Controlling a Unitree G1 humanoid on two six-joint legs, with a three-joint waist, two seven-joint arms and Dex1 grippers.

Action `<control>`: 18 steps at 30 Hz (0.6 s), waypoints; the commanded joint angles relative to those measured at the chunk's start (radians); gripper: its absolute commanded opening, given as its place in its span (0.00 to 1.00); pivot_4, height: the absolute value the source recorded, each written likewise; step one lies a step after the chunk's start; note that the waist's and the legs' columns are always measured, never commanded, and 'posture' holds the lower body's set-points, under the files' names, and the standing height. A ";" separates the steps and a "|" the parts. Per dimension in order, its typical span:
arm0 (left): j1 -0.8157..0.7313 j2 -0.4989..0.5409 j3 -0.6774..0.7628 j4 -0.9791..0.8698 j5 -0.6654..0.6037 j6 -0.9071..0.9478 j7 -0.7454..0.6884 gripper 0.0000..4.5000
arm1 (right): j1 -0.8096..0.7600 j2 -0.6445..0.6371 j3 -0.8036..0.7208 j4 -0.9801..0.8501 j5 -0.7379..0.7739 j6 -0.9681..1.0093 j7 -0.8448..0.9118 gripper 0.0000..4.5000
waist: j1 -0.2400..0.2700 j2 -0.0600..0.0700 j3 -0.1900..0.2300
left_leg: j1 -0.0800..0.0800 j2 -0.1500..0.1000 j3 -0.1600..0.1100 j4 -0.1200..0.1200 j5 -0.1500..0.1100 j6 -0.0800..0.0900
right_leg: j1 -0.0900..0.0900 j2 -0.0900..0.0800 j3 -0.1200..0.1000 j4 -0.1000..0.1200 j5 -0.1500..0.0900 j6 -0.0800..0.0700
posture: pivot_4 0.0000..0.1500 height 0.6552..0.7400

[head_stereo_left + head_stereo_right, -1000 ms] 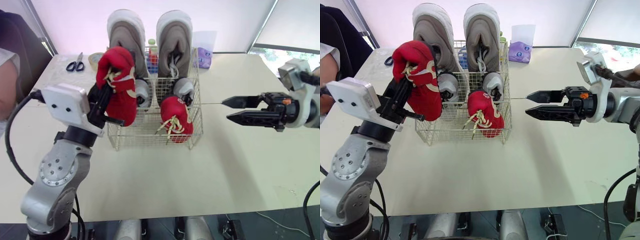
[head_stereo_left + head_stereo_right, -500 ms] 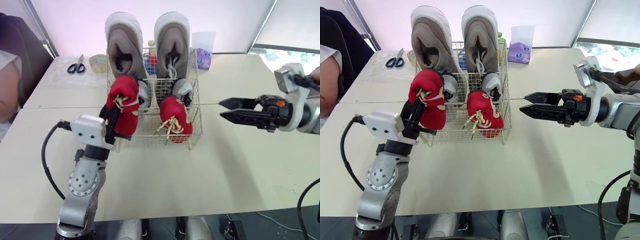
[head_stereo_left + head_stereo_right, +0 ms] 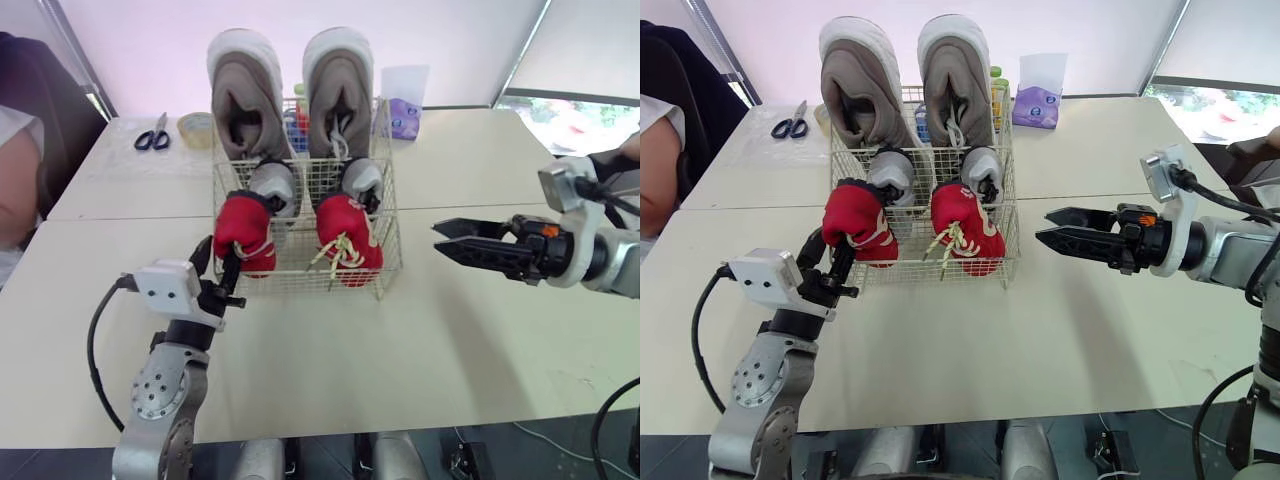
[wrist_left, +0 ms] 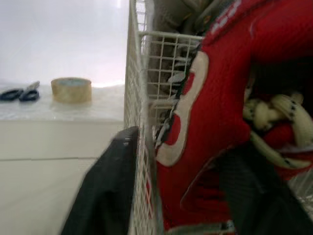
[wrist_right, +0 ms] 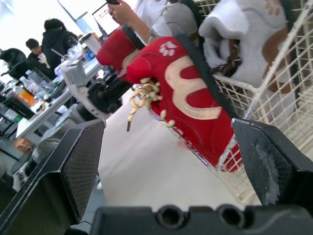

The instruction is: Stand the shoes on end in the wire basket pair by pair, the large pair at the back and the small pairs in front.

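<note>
- The red shoe [image 3: 243, 225] was raised above the basket [image 3: 300, 283] a second ago. It now sits low in the front left compartment, laces to the front, beside the other red shoe [image 3: 347, 238].
- My left fingers [image 4: 105, 196] are letting go of it. One is outside the wire wall, the other is at the shoe's laced front.
- My right fingers [image 3: 470, 227] hang spread and empty over the surface [image 3: 470, 340], right of the basket, much as before.
- The large pair [image 3: 340, 95] stands at the back, with a small grey pair [image 3: 272, 185] just ahead of it.
- I cannot tell whether the red shoe's lower end touches the basket floor, because wire and my own finger cover it.
- In my left wrist view the inner finger is only a dark blur over the shoe.
- A person's sleeve [image 3: 15, 190] is cut off at the left edge.
</note>
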 commanded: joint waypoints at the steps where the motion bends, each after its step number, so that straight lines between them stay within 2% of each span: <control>1: 0.049 0.042 0.061 -0.130 -0.131 0.138 -0.006 0.82 | 0.008 0.008 -0.003 -0.020 0.011 -0.028 0.028 1.00 | -0.001 0.000 0.000 | 0.000 0.000 0.000 0.000 0.000 0.000 | 0.000 0.000 0.000 0.000 0.000 0.000 | 1.00 1.00; 4: 0.104 0.073 0.113 -0.186 -0.246 0.236 0.000 0.82 | 0.016 0.018 0.015 0.005 -0.014 -0.053 0.048 1.00 | -0.002 0.000 0.000 | 0.000 0.000 0.000 0.000 0.000 0.000 | 0.000 0.000 0.001 0.000 0.000 0.000 | 1.00 1.00; 7: 0.149 0.132 0.279 -0.242 -0.504 0.291 0.042 0.82 | 0.049 0.034 0.031 0.008 -0.035 -0.081 0.062 1.00 | -0.001 0.000 0.000 | 0.000 0.000 0.000 0.000 0.000 0.000 | 0.000 0.000 0.000 0.000 -0.001 -0.001 | 1.00 1.00; 9: 0.169 0.190 0.345 -0.257 -0.639 0.310 0.064 0.82 | 0.065 0.037 0.038 0.012 -0.048 -0.095 0.078 1.00 | -0.001 0.000 0.000 | 0.000 0.000 -0.001 0.000 0.000 0.000 | 0.000 0.000 0.000 0.000 -0.001 -0.001 | 1.00 1.00; 12: 0.265 0.339 0.460 -0.253 -0.873 0.338 0.013 0.82 | 0.130 0.009 0.068 0.028 -0.120 -0.140 0.140 1.00 | -0.001 0.000 0.000 | 0.000 0.000 -0.001 0.000 0.000 0.000 | 0.000 0.000 0.001 -0.001 -0.001 -0.001 | 1.00 1.00; 14: 0.333 0.421 0.525 -0.235 -0.941 0.357 -0.005 0.82 | 0.176 -0.006 0.078 0.034 -0.160 -0.169 0.171 1.00 | -0.002 0.000 0.000 | 0.000 0.000 -0.001 0.000 0.000 0.000 | 0.000 0.000 0.001 -0.001 -0.002 -0.001 | 1.00 1.00; 18: 0.453 0.499 0.553 -0.172 -0.862 0.377 -0.109 0.82 | 0.285 -0.008 0.101 -0.001 -0.231 -0.227 0.188 1.00 | -0.001 0.001 0.000 | 0.000 0.000 0.001 0.000 0.000 0.000 | 0.000 0.000 0.001 -0.002 -0.002 -0.001 | 1.00 1.00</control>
